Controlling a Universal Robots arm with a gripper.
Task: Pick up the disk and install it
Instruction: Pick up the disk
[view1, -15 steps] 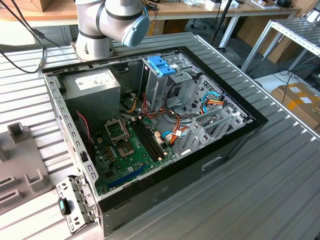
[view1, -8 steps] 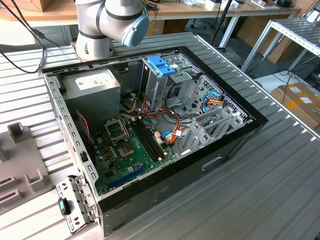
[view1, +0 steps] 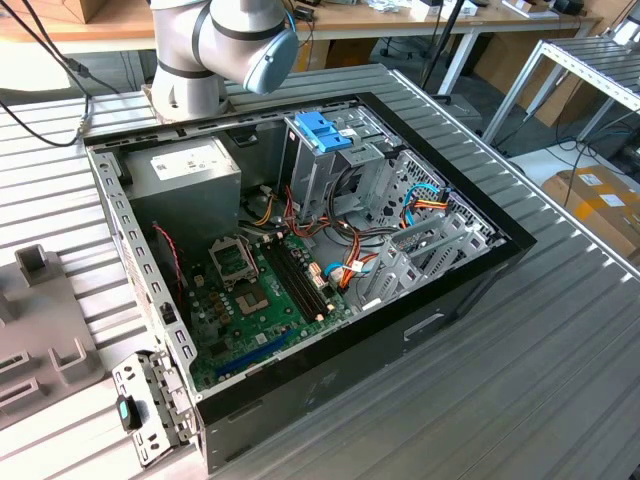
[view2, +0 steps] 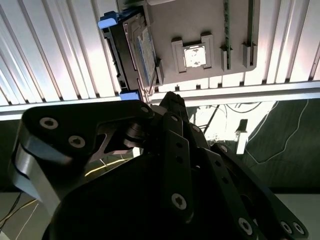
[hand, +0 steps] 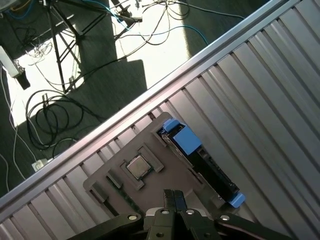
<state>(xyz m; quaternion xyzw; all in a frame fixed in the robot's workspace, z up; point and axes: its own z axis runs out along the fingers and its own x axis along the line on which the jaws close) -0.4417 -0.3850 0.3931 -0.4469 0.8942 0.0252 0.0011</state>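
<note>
Exterior view: case (view1: 300, 260) at centre, cage (view1: 322, 140) at 12 o'clock inside it, holder (view1: 40, 320) at 8 o'clock. Second wrist view: the gripper (view2: 172, 98), clenched and empty, hangs near the disk (view2: 139, 55), which stands on edge at the holder's side; descending unopened, it would likely strike and tip the disk. First wrist view: disk (hand: 202, 162) and gripper (hand: 173, 194) are apart; an off-centre grasp could jam the blue rails (hand: 182, 137) against the holder

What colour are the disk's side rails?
Blue, on the disk; clearest in the first wrist view.
</note>
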